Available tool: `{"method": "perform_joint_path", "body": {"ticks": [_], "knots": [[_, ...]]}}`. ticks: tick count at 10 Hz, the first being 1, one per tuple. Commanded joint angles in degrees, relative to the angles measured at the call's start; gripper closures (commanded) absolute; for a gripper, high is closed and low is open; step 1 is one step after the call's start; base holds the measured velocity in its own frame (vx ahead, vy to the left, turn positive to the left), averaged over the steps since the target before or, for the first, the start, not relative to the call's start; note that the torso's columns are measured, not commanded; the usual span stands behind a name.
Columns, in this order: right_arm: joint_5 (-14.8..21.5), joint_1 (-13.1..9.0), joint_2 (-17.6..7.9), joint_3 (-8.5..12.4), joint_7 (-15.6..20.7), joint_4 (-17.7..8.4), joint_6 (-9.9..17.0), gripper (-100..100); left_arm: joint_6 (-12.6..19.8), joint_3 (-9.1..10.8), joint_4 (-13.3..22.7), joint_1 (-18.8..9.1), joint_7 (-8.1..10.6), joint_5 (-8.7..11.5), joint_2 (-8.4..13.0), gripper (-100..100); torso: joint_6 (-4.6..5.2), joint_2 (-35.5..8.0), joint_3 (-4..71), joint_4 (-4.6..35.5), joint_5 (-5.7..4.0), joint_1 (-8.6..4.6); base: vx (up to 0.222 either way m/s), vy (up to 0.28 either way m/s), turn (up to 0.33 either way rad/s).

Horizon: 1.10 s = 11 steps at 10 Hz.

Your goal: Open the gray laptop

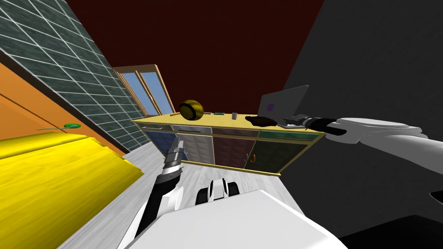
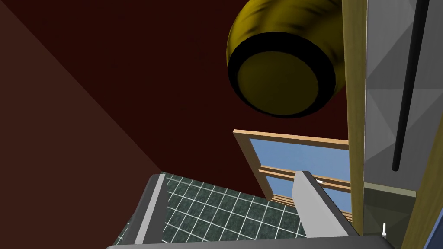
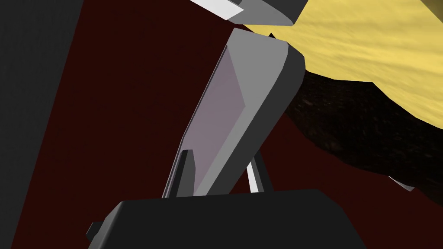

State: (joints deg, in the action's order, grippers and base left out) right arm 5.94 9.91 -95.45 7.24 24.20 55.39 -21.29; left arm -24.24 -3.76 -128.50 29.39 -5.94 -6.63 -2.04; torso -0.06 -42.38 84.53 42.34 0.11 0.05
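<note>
Laptop (image 1: 283,101) sits at the right end of the yellow tabletop (image 1: 225,119), lid up near upright. Right gripper (image 3: 220,162) pinches the lid edge. Left gripper (image 2: 229,175) spread, holding nothing. Looks mostly done.

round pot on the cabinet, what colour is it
Pot: mottled yellow with a black ring, clearest in the left wrist view.

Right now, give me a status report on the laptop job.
Right jaws shut on laptop lid, lid raised. Left jaws open, low by cabinet front. Dark lump beside laptop on cabinet top.
</note>
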Motion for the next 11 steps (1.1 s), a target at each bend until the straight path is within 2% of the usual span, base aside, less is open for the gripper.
{"method": "perform_joint_path", "body": {"ticks": [1,3,6,7,10,11], "knots": [[-1.7,0.3,-0.7,-0.5,-3.7,0.0,0.5,100,0.0,0.0,0.0,0.0,0.0,0.0,0.0,0,0.0,0.0,0.0,0.0,-0.04,-0.09,-0.026,-0.055,0.1],[-2.6,0.5,-1.0,-0.8,-5.7,0.0,0.7,100,0.0,0.01,0.0,0.0,0.0,0.0,0.0,0,0.06,0.0,0.0,0.0,-0.11,-0.21,-0.037,-0.07,0.062],[-5.2,1.0,-2.1,-1.6,-10.9,0.0,1.5,100,0.0,0.01,0.0,0.0,0.0,0.0,0.0,0,0.0,0.2,0.1,-0.1,-0.08,-0.04,-0.027,-0.052,0.065],[-5.2,1.0,-2.1,-1.6,-11.3,0.0,1.5,100,0.0,0.01,0.0,0.0,0.0,0.0,0.0,0,-0.01,0.2,0.1,-0.1,-0.06,-0.05,-0.026,-0.053,0.038],[-7.7,1.5,-3.1,-2.4,-16.6,0.0,2.2,100,0.0,0.01,0.0,0.0,0.0,0.0,0.0,0,0.01,0.1,0.1,0.0,-0.02,0.04,-0.035,-0.053,0.066],[-7.7,1.5,-3.1,-2.4,-17.0,0.0,2.2,100,0.0,0.0,0.0,0.0,0.0,0.0,0.0,0,0.02,0.1,0.0,0.0,-0.06,-0.04,-0.023,-0.052,0.044]]}}
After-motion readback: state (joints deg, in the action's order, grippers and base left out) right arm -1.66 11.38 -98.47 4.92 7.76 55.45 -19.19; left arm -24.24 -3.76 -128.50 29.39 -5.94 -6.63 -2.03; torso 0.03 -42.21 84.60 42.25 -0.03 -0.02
